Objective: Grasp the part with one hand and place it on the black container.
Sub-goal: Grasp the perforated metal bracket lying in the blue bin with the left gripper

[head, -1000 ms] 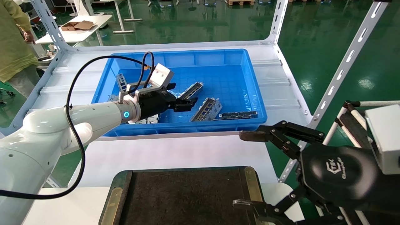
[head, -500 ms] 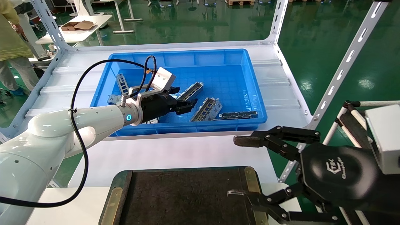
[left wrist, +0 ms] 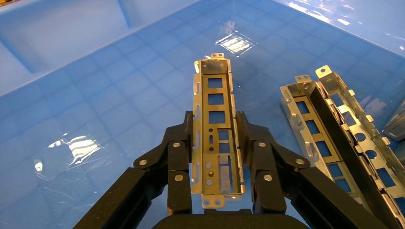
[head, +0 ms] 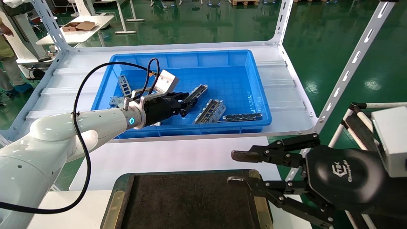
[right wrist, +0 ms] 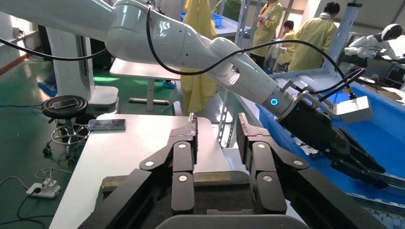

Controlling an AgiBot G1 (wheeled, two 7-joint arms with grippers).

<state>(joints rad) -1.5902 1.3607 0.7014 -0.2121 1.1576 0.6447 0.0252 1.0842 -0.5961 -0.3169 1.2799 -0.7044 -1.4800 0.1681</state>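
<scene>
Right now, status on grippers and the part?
Left gripper shut on the part in blue bin. Right gripper open, empty, over black container. Nothing blocking.

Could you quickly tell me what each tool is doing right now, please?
Left tool: closed on the part inside the blue bin.
Right tool: open, empty, over the black container edge.

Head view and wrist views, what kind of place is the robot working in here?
Probably a factory or robot test floor: a glossy green floor, a slotted-steel rack holding a blue bin of stamped metal parts, and people in yellow work coats. The left gripper has the part between its fingers.
</scene>
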